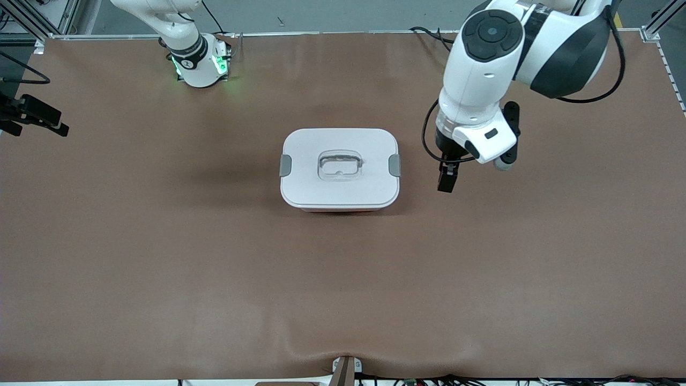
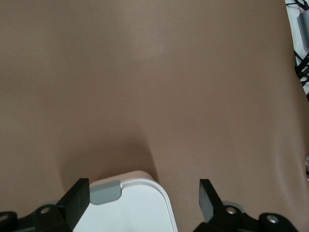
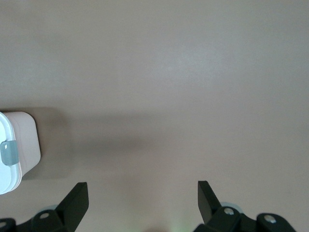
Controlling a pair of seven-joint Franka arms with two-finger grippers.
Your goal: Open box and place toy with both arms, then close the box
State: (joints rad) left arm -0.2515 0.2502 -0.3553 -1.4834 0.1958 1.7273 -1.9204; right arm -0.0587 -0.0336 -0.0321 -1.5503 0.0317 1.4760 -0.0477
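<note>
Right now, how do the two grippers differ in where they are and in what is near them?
The left gripper hangs above the table beside the box, next to its grey clip. The right gripper is at the left edge of the front view; its own camera shows the box off at the edge, with bare table under it. Both are open and hold nothing.

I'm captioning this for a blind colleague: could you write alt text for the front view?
A closed box, its white lid clipped at both ends, sits mid-table on brown cloth. The left end effector hangs open over the cloth beside it; the right one hangs open at the left edge of the view.
</note>
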